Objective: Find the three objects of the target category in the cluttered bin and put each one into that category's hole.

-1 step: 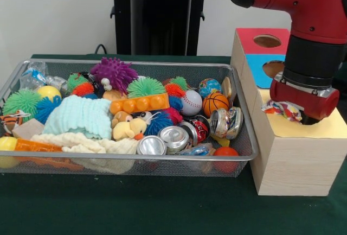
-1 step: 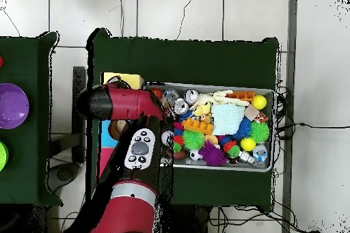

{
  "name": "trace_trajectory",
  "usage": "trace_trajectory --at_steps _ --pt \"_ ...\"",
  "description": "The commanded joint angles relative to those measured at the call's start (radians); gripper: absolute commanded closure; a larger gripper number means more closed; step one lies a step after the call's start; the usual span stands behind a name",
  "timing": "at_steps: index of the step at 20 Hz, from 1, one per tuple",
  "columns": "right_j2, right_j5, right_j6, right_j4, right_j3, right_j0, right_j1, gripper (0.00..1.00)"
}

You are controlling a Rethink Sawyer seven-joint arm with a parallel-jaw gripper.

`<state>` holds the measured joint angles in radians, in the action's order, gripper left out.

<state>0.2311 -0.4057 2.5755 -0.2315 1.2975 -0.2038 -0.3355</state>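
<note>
You see the red and black arm (image 1: 303,34) coming down over the wooden box (image 1: 293,159), which stands just beside the wire bin (image 1: 124,162) on the green surface (image 1: 162,208). The pincer (image 1: 310,119) is at the yellow section of the box top, its tip hidden at the hole there, so you cannot tell if it is released or clenched. A multicoloured rope-like toy (image 1: 283,108) lies on the yellow section, touching the wrist end of the arm; whether it is grasped is not visible. Behind the yellow part are a blue section with a hole (image 1: 274,68) and a red section with a hole (image 1: 267,40). The bin is full: crushed cans (image 1: 174,137), a baseball (image 1: 191,102), a small basketball (image 1: 215,103), a purple spiky ball (image 1: 114,73), a green spiky ball (image 1: 145,87), a pale mint cloth (image 1: 78,116) and a yellow plush duck (image 1: 130,128). In the overhead view the arm covers most of the box, and the bin (image 2: 272,128) lies beside it.
</note>
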Motion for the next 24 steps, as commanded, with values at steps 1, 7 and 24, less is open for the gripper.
trace_trajectory --at_steps 1,7,24 --pt "-0.059 0.06 0.084 0.005 -0.082 0.021 0.2 1.0" --pt "0.109 0.046 0.162 0.015 -0.141 -0.082 0.24 1.0" --pt "0.448 -0.122 0.308 -0.101 -0.166 -0.331 0.312 1.0"
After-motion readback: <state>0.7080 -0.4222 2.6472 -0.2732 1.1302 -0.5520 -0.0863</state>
